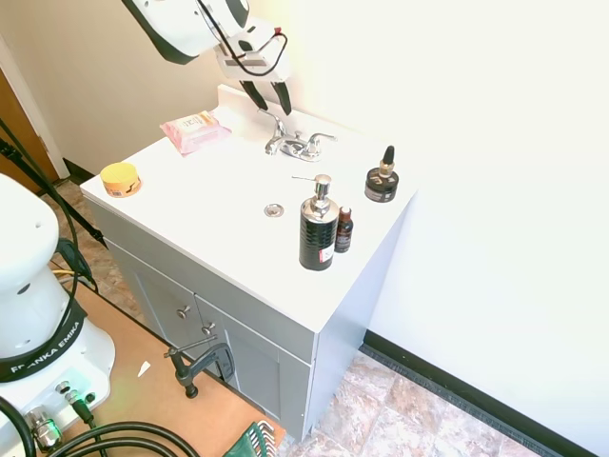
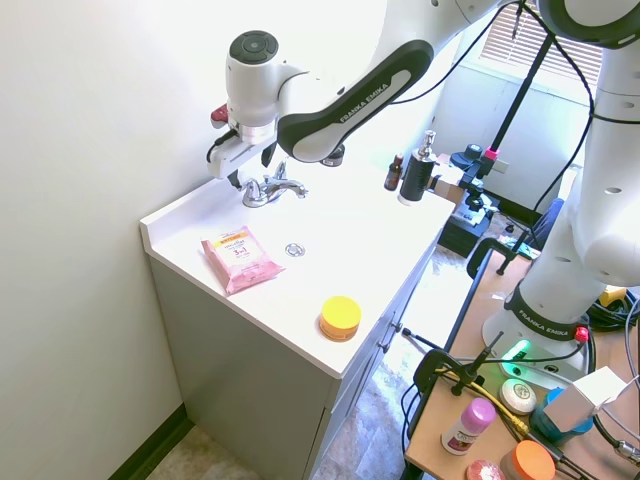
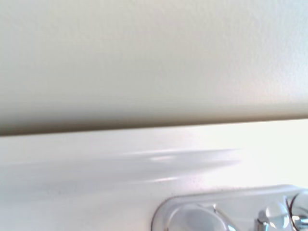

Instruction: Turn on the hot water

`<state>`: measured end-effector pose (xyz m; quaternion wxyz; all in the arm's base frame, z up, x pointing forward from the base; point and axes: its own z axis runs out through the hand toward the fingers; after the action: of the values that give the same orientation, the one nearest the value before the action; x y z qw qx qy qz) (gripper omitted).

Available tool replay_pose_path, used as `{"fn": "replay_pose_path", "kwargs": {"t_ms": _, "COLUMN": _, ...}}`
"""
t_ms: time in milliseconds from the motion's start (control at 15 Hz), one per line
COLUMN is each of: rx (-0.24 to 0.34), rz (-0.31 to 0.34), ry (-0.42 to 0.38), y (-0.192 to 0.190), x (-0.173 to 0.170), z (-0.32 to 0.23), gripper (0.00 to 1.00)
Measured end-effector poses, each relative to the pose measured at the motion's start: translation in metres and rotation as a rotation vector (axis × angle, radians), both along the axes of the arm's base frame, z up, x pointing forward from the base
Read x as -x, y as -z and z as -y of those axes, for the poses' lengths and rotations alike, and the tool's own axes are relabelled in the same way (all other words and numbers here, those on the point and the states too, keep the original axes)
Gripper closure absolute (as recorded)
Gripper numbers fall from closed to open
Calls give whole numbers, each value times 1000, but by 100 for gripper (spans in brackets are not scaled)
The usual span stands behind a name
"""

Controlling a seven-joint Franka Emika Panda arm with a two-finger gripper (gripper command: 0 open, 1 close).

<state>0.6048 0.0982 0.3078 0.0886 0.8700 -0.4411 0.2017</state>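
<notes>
While the pink wipes packet (image 1: 194, 131) lies on the tabletop (image 1: 219, 195) well off to the left of the fingers (image 1: 267, 96), the fingers themselves hang spread apart and pinching nothing, just above the back of the faucet (image 1: 297, 145). Directly beneath their tips sits the hot-water lever (image 1: 276, 122), a slim chrome handle on the faucet's left side, apart from them and untouched, its long axis seemingly running out leftward from the spout. Right of the fingers lies the matching lever (image 1: 321, 139), so a short drop should reach the nearer, left handle.
</notes>
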Motion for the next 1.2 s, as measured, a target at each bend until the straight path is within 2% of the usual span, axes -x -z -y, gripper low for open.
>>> {"fn": "replay_pose_path", "kwargs": {"t_ms": 400, "rx": 45, "rz": -121, "ry": -11, "y": 1, "x": 11, "z": 14, "gripper": 0}}
{"fn": "replay_pose_path", "kwargs": {"t_ms": 800, "rx": 90, "rz": -150, "ry": -1, "y": 7, "x": 15, "z": 37, "gripper": 0}}
{"fn": "replay_pose_path", "kwargs": {"t_ms": 1000, "rx": 74, "rz": -167, "ry": -14, "y": 6, "x": 24, "z": 38, "gripper": 0}}
{"fn": "replay_pose_path", "kwargs": {"t_ms": 1200, "rx": 15, "rz": -184, "ry": -35, "y": -11, "x": 52, "z": 39, "gripper": 0}}
